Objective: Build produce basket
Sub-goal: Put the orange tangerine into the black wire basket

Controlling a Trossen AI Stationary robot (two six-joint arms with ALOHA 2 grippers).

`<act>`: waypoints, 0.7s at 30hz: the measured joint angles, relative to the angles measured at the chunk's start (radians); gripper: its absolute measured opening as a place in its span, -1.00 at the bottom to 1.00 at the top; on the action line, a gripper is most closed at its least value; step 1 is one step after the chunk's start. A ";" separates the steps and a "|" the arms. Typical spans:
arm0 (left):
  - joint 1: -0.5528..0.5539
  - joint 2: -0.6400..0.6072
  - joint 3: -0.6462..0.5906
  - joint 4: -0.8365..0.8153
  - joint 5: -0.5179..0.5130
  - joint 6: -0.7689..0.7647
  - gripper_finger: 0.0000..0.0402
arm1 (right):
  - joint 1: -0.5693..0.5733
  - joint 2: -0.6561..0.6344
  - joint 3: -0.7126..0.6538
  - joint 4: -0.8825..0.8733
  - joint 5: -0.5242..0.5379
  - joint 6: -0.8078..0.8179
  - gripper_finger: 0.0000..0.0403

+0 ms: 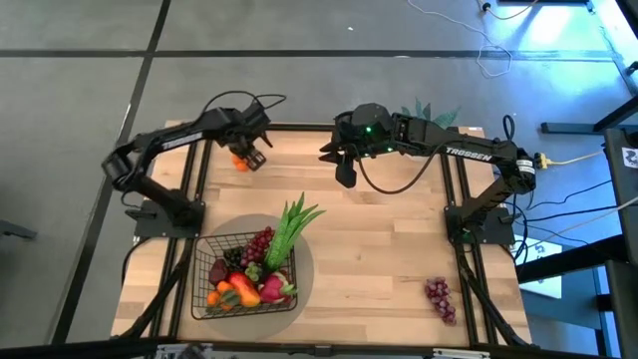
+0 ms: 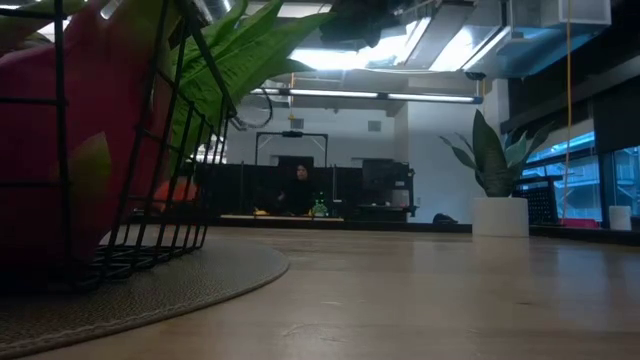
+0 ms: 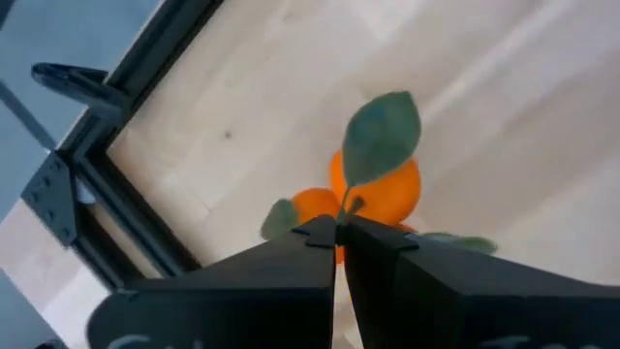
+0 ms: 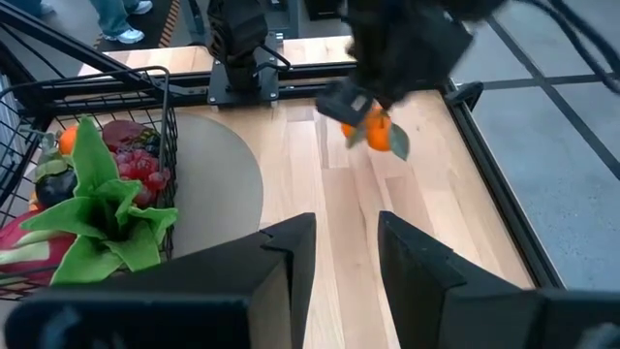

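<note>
From above we see a pale wooden bench [image 1: 379, 249] with two dark arms reaching in from its left and right sides. Our left gripper [image 1: 249, 152] is at the far left of the bench, its fingers [image 3: 291, 254] pinched together on the leafy stem of the small oranges [image 1: 240, 161]. In the left wrist view the fruit, two orange balls with green leaves, hangs just past the closed fingertips, above the bare wood. The right wrist view shows the same cluster held clear of the bench under the left arm.

Our right gripper [image 1: 345, 172] hovers over the far middle of the bench, and its two fingers [image 4: 281, 254] stand apart with nothing between them.

The basket [image 1: 202, 267], black wire mesh, sits on a round grey mat [image 1: 304, 261] at the near left. Inside it lie the long green leafy stalks [image 1: 291, 227], which lean out over the rim, a bunch of red grapes [image 1: 257, 246], a pink dragon fruit [image 1: 275, 289] and a red-orange mango [image 1: 244, 290].

A second grape bunch [image 1: 440, 297] lies alone on the bench at the near right, well apart from the basket.

A spiky green plant [image 2: 490, 160] in a white pot stands at the far edge
</note>
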 joint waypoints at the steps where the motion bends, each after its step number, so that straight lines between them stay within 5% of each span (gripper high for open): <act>1: -0.015 -0.030 0.000 -0.022 0.003 -0.009 -1.00 | 0.000 0.000 0.000 -0.001 0.000 0.000 -0.49; 16: -0.413 -0.444 0.000 -0.178 0.231 -0.328 -1.00 | 0.001 0.000 0.000 -0.014 -0.128 -0.056 -0.49; 21: -0.595 -0.529 0.000 -0.171 0.235 -0.479 -1.00 | 0.000 0.000 0.000 -0.023 -0.140 -0.055 -0.49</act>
